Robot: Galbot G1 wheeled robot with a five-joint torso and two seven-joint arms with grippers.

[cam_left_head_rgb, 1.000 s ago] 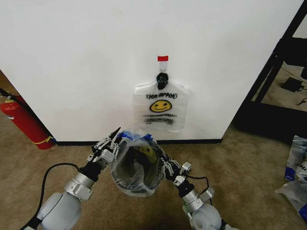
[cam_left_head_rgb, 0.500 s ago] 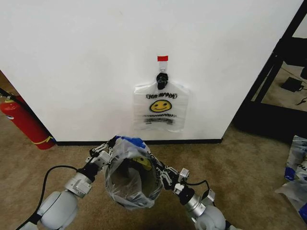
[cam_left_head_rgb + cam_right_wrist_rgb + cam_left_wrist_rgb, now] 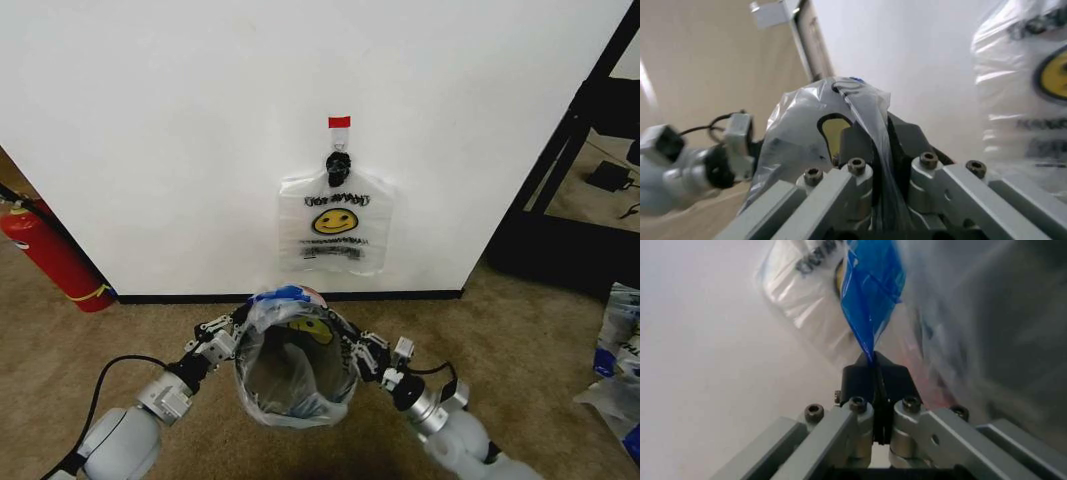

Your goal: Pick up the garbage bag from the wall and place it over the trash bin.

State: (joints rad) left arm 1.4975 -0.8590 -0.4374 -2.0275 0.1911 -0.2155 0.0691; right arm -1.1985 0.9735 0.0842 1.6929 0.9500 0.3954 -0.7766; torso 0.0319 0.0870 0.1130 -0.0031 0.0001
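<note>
Thin translucent white smiley garbage bag [image 3: 295,365] stretched open between both fingers, held in the air. Left gripper [image 3: 875,371] fingers clamp blue edge; right gripper [image 3: 873,150] fingers pinch rim. Left: grip.

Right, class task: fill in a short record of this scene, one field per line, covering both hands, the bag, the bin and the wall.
left hand: shut on the garbage bag's blue edge
right hand: shut on the bag's opposite edge
garbage bag: mouth stretched open between both hands, held up in the air
trash bin: not in view
wall: a smiley bag hangs on the hook
</note>
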